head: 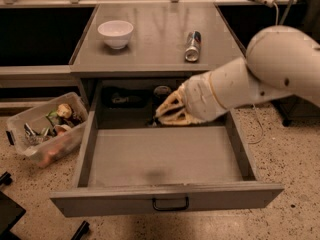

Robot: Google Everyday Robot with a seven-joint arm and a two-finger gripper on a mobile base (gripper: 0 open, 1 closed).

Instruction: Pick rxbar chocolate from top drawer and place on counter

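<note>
The top drawer (165, 159) stands pulled open, with a small dark handle (170, 204) on its front panel. My gripper (169, 110) hangs over the back of the drawer, just below the front edge of the counter (150, 49). Its yellowish fingers (172, 101) are shut on the rxbar chocolate (170, 116), of which only a small dark bit shows at their tips. The bar is held clear of the drawer floor. My white arm comes in from the right.
A white bowl (115, 33) and a silver-blue-red can (193, 46) stand on the counter. Dark items (122, 99) lie at the drawer's back. A clear plastic bin (45, 129) of odds and ends sits on the floor to the left.
</note>
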